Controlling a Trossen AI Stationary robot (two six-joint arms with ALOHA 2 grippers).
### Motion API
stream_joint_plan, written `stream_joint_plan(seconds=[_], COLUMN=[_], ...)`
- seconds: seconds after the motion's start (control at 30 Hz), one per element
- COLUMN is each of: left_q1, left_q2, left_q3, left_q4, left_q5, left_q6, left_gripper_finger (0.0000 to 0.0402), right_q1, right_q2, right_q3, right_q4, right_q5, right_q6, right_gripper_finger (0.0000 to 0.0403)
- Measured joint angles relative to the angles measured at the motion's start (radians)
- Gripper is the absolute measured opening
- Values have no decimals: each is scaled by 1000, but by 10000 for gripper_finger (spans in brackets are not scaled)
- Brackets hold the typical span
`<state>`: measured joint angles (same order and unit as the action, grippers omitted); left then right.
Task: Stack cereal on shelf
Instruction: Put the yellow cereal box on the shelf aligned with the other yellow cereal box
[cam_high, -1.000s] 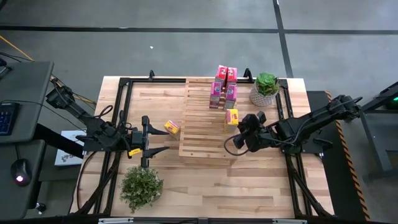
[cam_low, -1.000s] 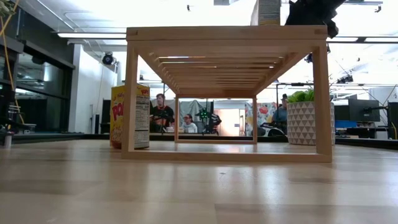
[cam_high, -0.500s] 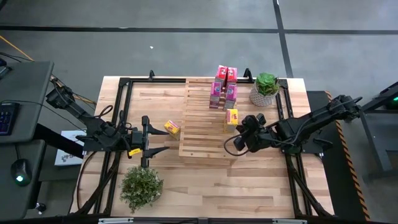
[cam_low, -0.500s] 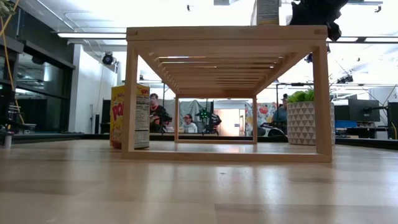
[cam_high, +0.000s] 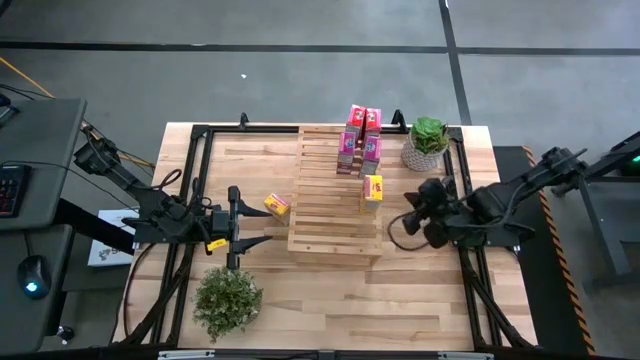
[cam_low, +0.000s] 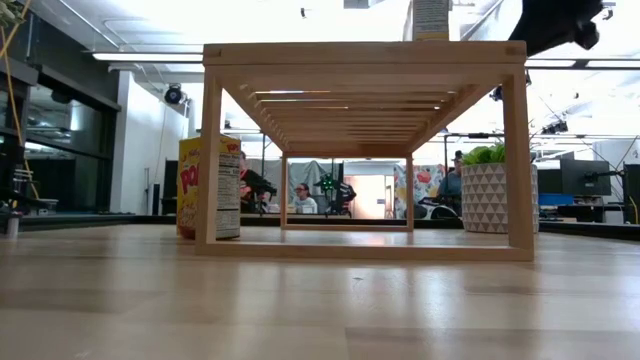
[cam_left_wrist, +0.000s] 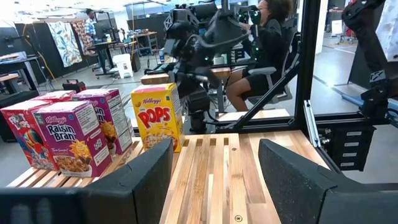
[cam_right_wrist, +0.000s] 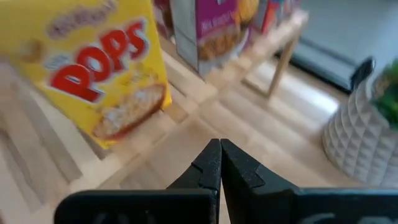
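Two dark arms reach in over the counter (cam_high: 260, 290) from opposite sides. Largest on it is the slatted shelf (cam_high: 330, 215), standing mid-counter. The right arm stretches in low from the right edge, its tool (cam_high: 412, 215) hanging just off the shelf's right side, beside the leafy plant in the white pot (cam_high: 427, 143); its fingers (cam_right_wrist: 219, 163) are pressed tight together and grip nothing. The left arm lies along the left side, its tool (cam_high: 262, 227) pointing toward the shelf with fingers spread apart and nothing between them. A bushy green plant (cam_high: 227, 300) sits near the front left corner. On the shelf's far end stand four pink cereal boxes (cam_high: 359, 140) in a close cluster, with one yellow cereal box (cam_high: 373, 187) upright near the shelf's right edge. Another yellow box (cam_high: 277, 205) stands on the counter just left of the shelf.
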<state>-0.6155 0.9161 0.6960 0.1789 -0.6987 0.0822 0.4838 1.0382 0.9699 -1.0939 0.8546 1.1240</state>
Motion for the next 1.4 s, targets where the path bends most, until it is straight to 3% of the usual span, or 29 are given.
stream_joint_plan(seconds=[0.17, 0.3, 0.4, 0.6, 0.7, 0.83, 0.97, 1.17, 1.4], left_q1=[0, 0, 15, 130, 231, 404, 527, 596, 614], left_q2=[0, 4, 31, 88, 103, 152, 204, 272, 336], left_q3=[0, 0, 0, 54, 171, 364, 454, 444, 446], left_q4=[-2, 0, -2, -100, -406, -849, -1070, -1178, -1162], left_q5=[0, -6, -66, -149, -46, 272, 478, 501, 465], left_q6=[0, 19, 82, 150, 48, -139, -162, -56, -24], left_gripper_finger=[227, 227, 227, 227, 227, 233, 246, 265, 265], right_q1=[122, 164, 165, 138, 123, 111, 111, 111, 111], right_q2=[-52, -58, -58, -58, -58, -58, -58, -56, -56], right_q3=[-99, -189, -240, -266, -266, -266, -266, -266, -266], right_q4=[124, 282, 410, 540, 573, 589, 590, 589, 583], right_q5=[161, 171, 175, 196, 195, 193, 193, 196, 197], right_q6=[-23, -102, -187, -321, -365, -384, -384, -384, -384], right_gripper_finger=[0, 0, 0, 0, 0, 0, 0, 0, 0])
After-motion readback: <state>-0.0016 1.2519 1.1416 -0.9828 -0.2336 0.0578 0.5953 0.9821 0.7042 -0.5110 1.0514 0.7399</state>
